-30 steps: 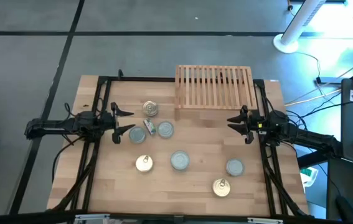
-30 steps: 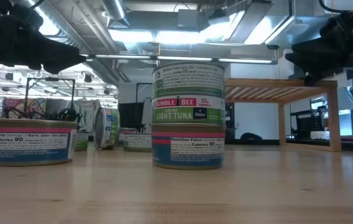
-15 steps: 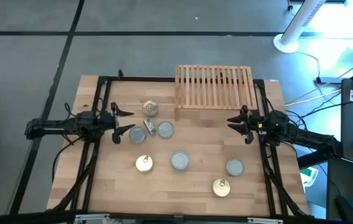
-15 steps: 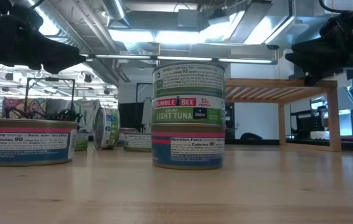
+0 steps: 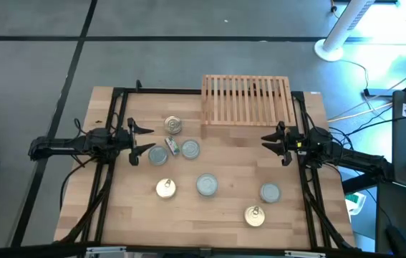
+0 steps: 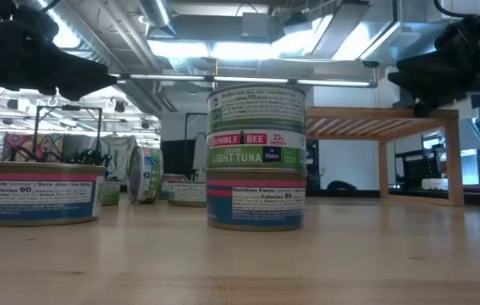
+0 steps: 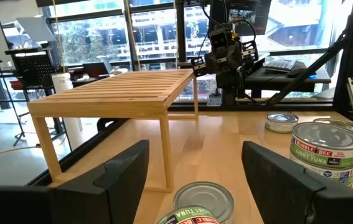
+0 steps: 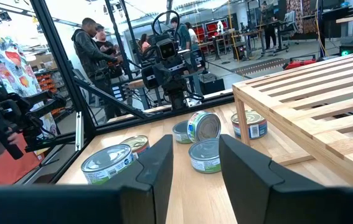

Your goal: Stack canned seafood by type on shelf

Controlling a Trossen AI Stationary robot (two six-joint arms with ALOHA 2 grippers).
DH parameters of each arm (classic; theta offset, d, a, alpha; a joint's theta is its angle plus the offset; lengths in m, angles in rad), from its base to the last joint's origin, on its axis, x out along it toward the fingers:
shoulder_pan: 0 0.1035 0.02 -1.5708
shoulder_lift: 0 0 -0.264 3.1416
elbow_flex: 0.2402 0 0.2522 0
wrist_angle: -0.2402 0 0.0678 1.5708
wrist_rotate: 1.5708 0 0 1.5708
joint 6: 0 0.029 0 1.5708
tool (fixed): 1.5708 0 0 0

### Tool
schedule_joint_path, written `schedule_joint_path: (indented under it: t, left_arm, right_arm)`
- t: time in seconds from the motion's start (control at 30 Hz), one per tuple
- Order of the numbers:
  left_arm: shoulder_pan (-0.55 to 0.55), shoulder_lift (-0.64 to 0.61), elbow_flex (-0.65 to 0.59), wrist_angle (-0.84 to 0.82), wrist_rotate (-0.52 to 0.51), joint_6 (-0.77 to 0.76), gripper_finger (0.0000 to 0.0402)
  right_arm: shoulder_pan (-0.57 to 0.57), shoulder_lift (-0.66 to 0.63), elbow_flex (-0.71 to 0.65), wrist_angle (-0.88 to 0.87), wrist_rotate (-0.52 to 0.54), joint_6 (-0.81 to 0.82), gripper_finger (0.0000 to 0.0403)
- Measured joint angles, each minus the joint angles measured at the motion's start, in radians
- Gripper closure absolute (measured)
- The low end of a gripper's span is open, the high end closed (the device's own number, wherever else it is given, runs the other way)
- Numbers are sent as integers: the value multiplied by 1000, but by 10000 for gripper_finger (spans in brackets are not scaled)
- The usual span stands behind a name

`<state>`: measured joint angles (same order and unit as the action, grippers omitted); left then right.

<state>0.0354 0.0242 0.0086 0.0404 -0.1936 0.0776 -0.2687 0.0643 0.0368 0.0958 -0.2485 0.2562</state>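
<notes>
You've got both arms parked mid-table, nothing in either one. In the overhead shot, take the table centre as the clock hub.

Nearest the front edge, at about 5 o'clock, sits a gold-top can [image 5: 254, 216], with a silver-top can [image 5: 270, 192] just behind it toward 4. Dead centre-ish at 6 is another silver-top tin [image 5: 207, 185], and the low view shows it's really a stack of tins [image 6: 255, 157], the middle one labelled light tuna. At 7 o'clock there's a second gold-top tin [image 5: 165, 188].

Further back, around 9 to 10 o'clock, you'll find a little cluster: a silver tin [image 5: 158, 155], a can lying on its side [image 5: 173, 147] and another silver one [image 5: 190, 149], all close together. Behind those, at 11, is a gold pull-ring can [image 5: 173, 125].

Your left gripper [image 5: 140, 140] is at 9 o'clock, just beside that cluster, fingers spread wide with only air between them; its wrist cam shows the gap clearly, with a tin [image 7: 204, 202] on the table beyond it. Your right gripper [image 5: 271, 143] is at 3 o'clock, jaws partly apart and holding nothing, pointing across the table.

Farthest out, at 12 to 1 o'clock along the back edge, is the slatted wooden shelf [image 5: 246, 99], with no tins on top of it.
</notes>
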Motion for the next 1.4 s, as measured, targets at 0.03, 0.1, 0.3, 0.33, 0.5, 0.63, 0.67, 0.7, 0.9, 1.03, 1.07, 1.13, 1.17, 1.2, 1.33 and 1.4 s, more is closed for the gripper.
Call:
schedule_joint_path:
  t: [0.03,0.1,0.3,0.33,0.5,0.63,0.67,0.7,0.9,1.03,1.07,1.13,1.17,1.2,1.33,1.4]
  left_arm:
    - [0,0,0,0,0,0,148]
    - [0,0,0,1,0,0,148]
    - [0,0,0,32,0,-7,148]
    - [0,0,0,44,0,-9,148]
    - [0,0,0,152,0,13,148]
    - [0,0,0,216,0,54,148]
    - [0,0,0,220,0,54,148]
    - [0,0,0,221,0,46,148]
    - [0,0,0,207,0,-25,148]
    - [0,0,0,211,0,-22,148]
    - [0,0,0,212,0,-26,148]
    - [0,0,0,212,0,-43,148]
    - [0,0,0,212,0,-53,148]
    - [0,0,0,212,0,-63,148]
    - [0,0,0,212,0,-87,148]
    - [0,0,0,212,0,-98,148]
  right_arm:
    - [0,0,0,0,0,0,272]
    - [0,0,0,0,0,0,272]
    - [0,0,0,6,1,1,272]
    - [0,0,0,6,1,1,272]
    - [0,0,0,6,1,1,272]
    - [0,0,0,6,1,1,272]
    - [0,0,0,6,1,1,272]
    - [0,0,0,7,1,1,272]
    - [0,0,0,7,1,1,272]
    - [0,0,0,7,1,1,272]
    - [0,0,0,7,1,1,272]
    - [0,0,0,7,1,1,272]
    - [0,0,0,7,1,1,272]
    - [0,0,0,7,1,1,272]
    - [0,0,0,7,1,1,272]
    - [0,0,0,7,1,1,272]
